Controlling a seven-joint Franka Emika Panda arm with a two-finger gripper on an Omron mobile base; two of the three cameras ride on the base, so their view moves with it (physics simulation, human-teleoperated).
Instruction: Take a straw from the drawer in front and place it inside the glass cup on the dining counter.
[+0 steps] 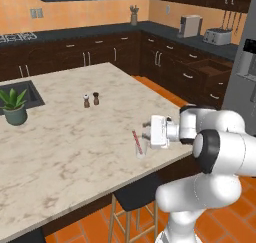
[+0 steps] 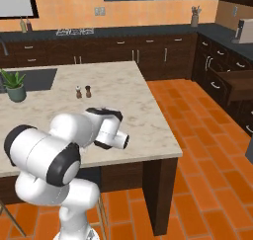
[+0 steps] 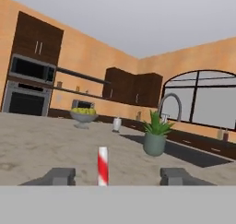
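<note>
- Straw (image 3: pixel 103 165) stands upright between your claw's (image 3: pixel 117 176) two spread fingers (image 3: pixel 59 175), touching neither, its striped top rising just above them in the hand view.
- Seen from the left base, the straw (image 1: pixel 136 141) leans a little, its lower end in the glass cup (image 1: pixel 141 151) just beside the claw (image 1: pixel 145 132), near the edge of the dining counter (image 1: pixel 65 147).
- Your jaws are apart and pinch nothing.
- Judgement: the straw looks delivered; draw the claw straight back, away from the upright stick, to avoid tipping it.
</note>
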